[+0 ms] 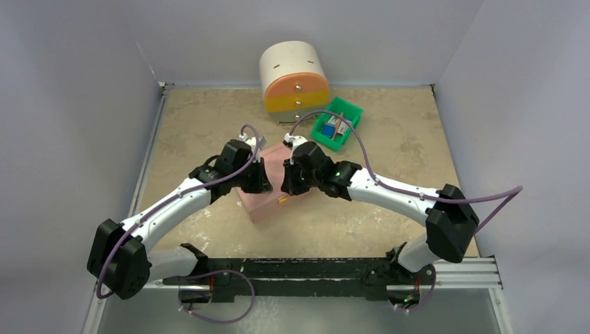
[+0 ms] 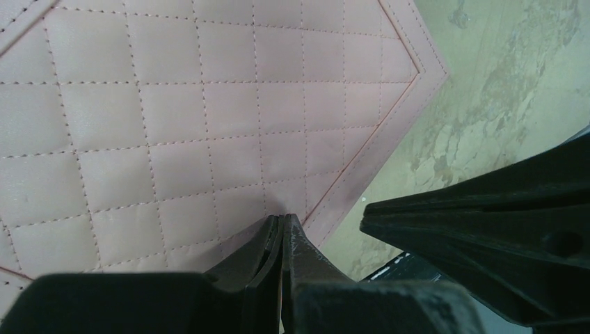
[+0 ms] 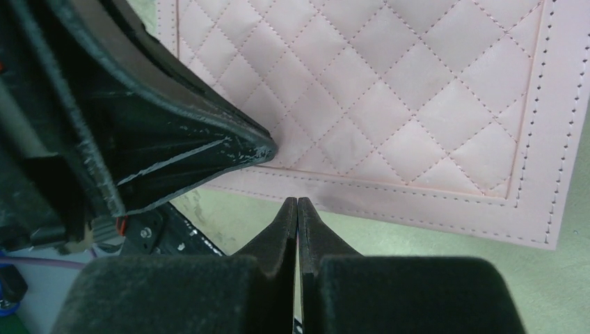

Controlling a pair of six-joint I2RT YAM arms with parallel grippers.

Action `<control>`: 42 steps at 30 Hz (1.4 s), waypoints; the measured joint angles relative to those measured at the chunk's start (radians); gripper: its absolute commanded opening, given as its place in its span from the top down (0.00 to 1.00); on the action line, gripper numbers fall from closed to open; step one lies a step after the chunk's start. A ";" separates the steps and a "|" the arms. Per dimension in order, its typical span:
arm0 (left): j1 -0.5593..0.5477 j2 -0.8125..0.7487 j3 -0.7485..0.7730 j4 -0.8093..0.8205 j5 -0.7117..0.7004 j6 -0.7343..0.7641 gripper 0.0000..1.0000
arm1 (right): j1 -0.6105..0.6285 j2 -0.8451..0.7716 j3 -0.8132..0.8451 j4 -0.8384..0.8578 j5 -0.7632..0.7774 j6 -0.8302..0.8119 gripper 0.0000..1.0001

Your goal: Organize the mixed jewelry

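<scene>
A mottled beige, stone-look tabletop (image 1: 396, 149) sits between plain grey walls (image 1: 76, 90). Near its middle lies a closed pink quilted leather box (image 1: 266, 203) (diamond stitching across the lid). The left gripper (image 2: 282, 224) and right gripper (image 3: 298, 206), both clenched on nothing, meet near the middle of the box's near edge. I cannot tell where the mixed jewelry lies.

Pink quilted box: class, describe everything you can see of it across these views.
The pink box looks like padded faux leather, its flat lid quilted in stitched diamonds inside a stitched border. It is rectangular, closed, lying flat and askew on the beige table, with a small clasp on its near side. The shut left claw and shut right claw hang at the lid's edge; contact cannot be told.
</scene>
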 measured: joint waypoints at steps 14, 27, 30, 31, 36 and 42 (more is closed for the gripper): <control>-0.046 -0.001 -0.002 0.015 -0.065 -0.026 1.00 | 0.024 0.080 0.029 0.011 0.053 -0.016 1.00; -0.063 -0.025 -0.035 0.048 -0.098 -0.077 1.00 | 0.064 0.034 -0.088 0.144 0.154 0.034 1.00; -0.066 -0.031 -0.044 0.055 -0.109 -0.096 1.00 | 0.072 0.014 -0.126 0.192 0.174 0.055 1.00; -0.066 -0.035 -0.051 0.061 -0.113 -0.106 1.00 | 0.076 0.008 -0.142 0.213 0.180 0.065 1.00; -0.071 -0.068 -0.093 0.098 -0.129 -0.158 1.00 | 0.088 -0.010 -0.205 0.299 0.212 0.108 1.00; -0.089 -0.108 -0.160 0.154 -0.171 -0.238 1.00 | 0.101 -0.018 -0.294 0.427 0.248 0.174 1.00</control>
